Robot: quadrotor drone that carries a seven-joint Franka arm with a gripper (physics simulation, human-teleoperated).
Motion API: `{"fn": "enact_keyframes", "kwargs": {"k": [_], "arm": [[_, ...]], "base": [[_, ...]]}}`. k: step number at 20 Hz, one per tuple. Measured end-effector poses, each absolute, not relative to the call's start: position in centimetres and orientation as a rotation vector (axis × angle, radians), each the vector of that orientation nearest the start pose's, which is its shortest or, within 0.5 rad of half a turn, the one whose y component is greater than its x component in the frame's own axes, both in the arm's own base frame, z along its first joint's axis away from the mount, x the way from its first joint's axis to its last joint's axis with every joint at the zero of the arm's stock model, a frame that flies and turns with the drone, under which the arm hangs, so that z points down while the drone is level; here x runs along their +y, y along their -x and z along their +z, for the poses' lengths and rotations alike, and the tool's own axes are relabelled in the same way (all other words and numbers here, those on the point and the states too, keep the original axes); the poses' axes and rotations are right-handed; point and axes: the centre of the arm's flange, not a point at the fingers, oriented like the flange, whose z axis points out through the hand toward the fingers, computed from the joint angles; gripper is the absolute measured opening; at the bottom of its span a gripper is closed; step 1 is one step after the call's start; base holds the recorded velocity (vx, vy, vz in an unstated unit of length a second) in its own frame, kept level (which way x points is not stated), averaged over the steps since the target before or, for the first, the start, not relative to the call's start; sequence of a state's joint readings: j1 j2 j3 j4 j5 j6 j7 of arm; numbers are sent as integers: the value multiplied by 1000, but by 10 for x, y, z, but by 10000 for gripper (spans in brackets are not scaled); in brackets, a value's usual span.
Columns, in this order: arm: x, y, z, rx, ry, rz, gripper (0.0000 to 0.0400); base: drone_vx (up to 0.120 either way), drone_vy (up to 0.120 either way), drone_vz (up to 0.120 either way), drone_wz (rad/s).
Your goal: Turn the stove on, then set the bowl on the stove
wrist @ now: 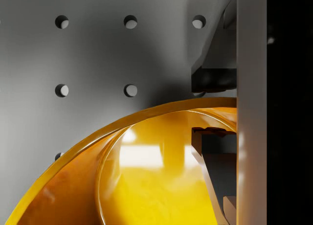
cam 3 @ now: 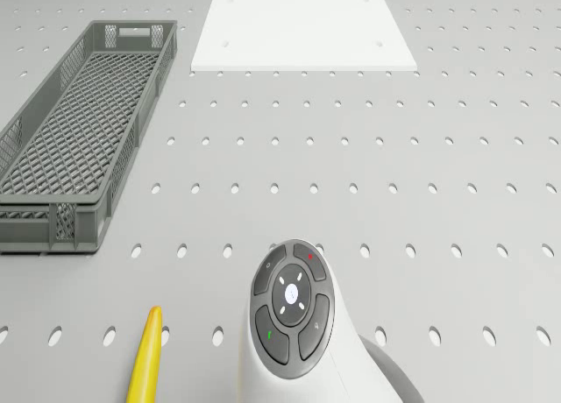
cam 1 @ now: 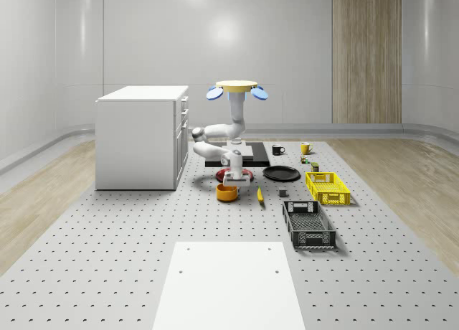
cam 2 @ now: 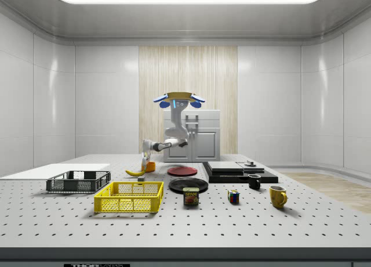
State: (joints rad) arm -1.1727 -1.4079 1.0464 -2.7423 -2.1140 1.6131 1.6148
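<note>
Your claw (wrist: 215, 107) is down at the rim of the orange bowl (wrist: 146, 171). In the wrist view one finger (wrist: 212, 78) stands outside the rim and the other is inside the bowl, so the rim wall lies between them. I cannot tell if they already press on it or are only placed around it.

The bowl (cam 1: 226, 192) sits on the bench (cam 1: 107, 258), and I use it as the landmark. The red plate (cam 1: 219, 174) lies just behind it, partly hidden by the arm. The banana (cam 1: 259, 194) lies near the bowl, on the whole-scene view's right. The black plate (cam 1: 281, 173) is further right and a little behind. The stove (cam 1: 257, 155) is behind the red plate, well apart from the bowl; in the side view the knob (cam 2: 250, 163) stands on its top. The bowl is not on the stove.

Your drone (cam 1: 237, 88) hovers high above the bench, over the area between the bowl and the stove, and the arm (cam 1: 215, 140) bends down from it to the bowl. The white cabinet (cam 1: 140, 136) stands to the bowl's left in the whole-scene view.
</note>
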Motion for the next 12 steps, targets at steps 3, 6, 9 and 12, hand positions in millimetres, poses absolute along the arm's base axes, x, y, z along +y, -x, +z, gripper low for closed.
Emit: {"fn": "enact_keyframes", "kwargs": {"k": [3, 6, 9, 12], "arm": [[10, -317, 581, -2, 0, 786, 101], [10, -317, 575, -2, 0, 786, 101], [10, -317, 572, -2, -1, 786, 100], [10, -317, 571, -2, -1, 786, 100]], "base": [[27, 13, 120, 0], [-93, 120, 120, 0], [-120, 120, 120, 0], [-120, 120, 120, 0]]}}
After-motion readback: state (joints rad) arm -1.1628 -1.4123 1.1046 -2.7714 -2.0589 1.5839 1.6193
